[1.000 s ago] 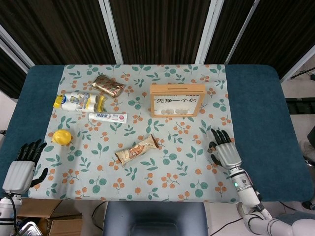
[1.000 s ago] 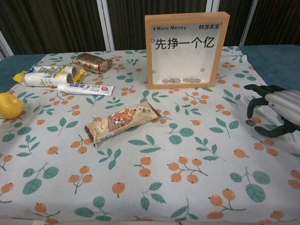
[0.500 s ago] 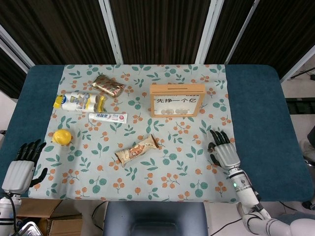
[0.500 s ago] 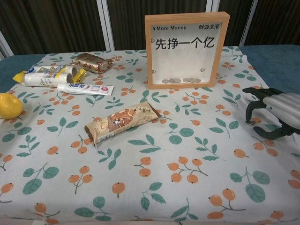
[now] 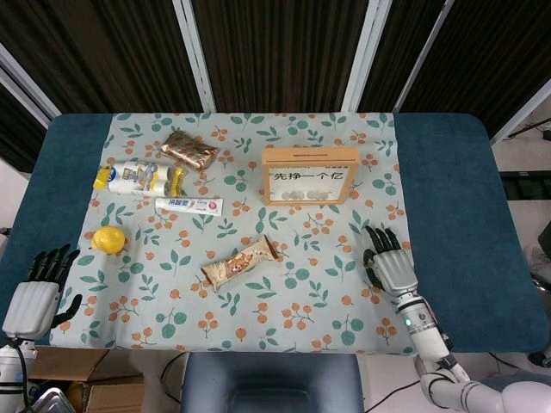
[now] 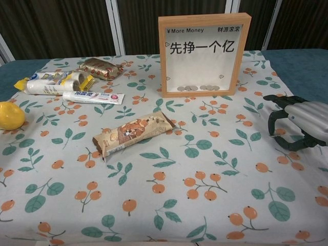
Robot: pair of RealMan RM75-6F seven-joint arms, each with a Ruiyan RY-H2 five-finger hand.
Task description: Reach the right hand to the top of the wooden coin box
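Wooden coin box (image 5: 310, 175) (image 6: 204, 54) stands up straight on the flowery cloth (image 5: 258, 301), toward the back of the tabletop (image 5: 448, 224). Coins lie at its bottom behind the glass. From the box, the right hand (image 5: 389, 263) (image 6: 302, 123) is at about 5 o'clock, well apart from it, low over the cloth, fingers spread and bent, holding a coin. The left hand (image 5: 36, 292) is at the near left edge, fingers apart, holding nothing.
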